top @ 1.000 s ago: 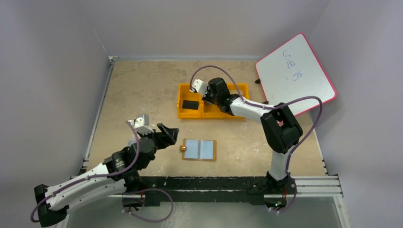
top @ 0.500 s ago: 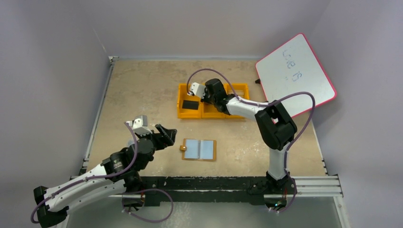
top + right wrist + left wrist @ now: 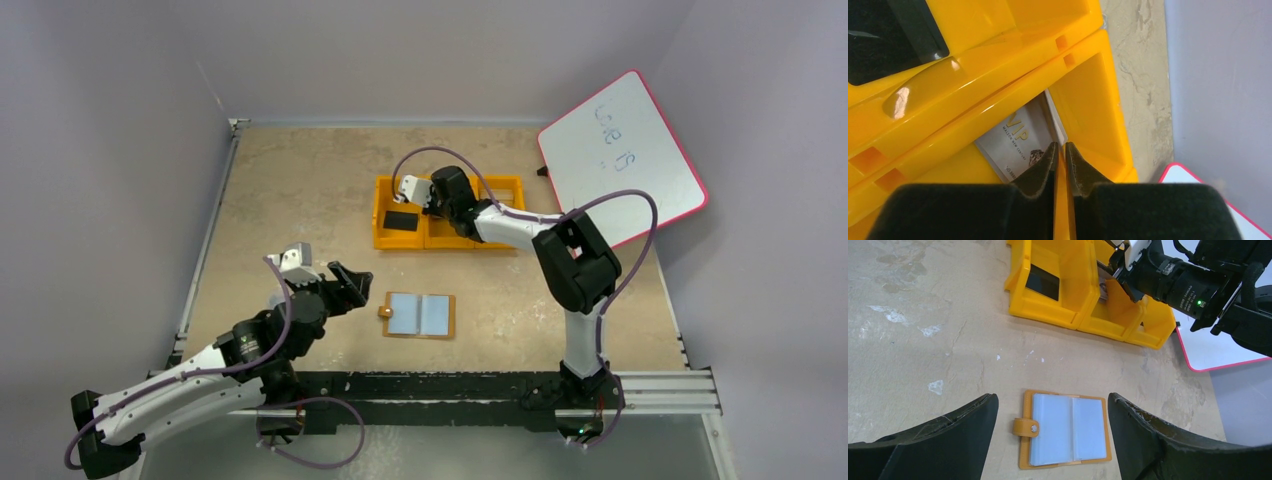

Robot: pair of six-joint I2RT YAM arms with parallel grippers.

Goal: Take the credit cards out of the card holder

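Observation:
The tan card holder [image 3: 420,315] lies open on the table, its pale blue pockets up and its stud tab on the left; it also shows in the left wrist view [image 3: 1064,429]. My left gripper [image 3: 352,283] is open and empty, hovering just left of the holder. My right gripper [image 3: 437,212] is down in the orange tray's middle compartment, its jaws almost together with nothing between them [image 3: 1058,145]. A silvery credit card [image 3: 1015,137] printed "VIP" lies flat under the fingertips, with another card's edge beneath it.
The orange three-compartment tray [image 3: 385,240] stands at mid table, with a black block [image 3: 400,220] in its left compartment. A pink-rimmed whiteboard [image 3: 620,155] leans at the back right. Walls close off the left, back and right sides.
My right gripper has shifted slightly left over the tray. The left arm and the card holder have not moved.

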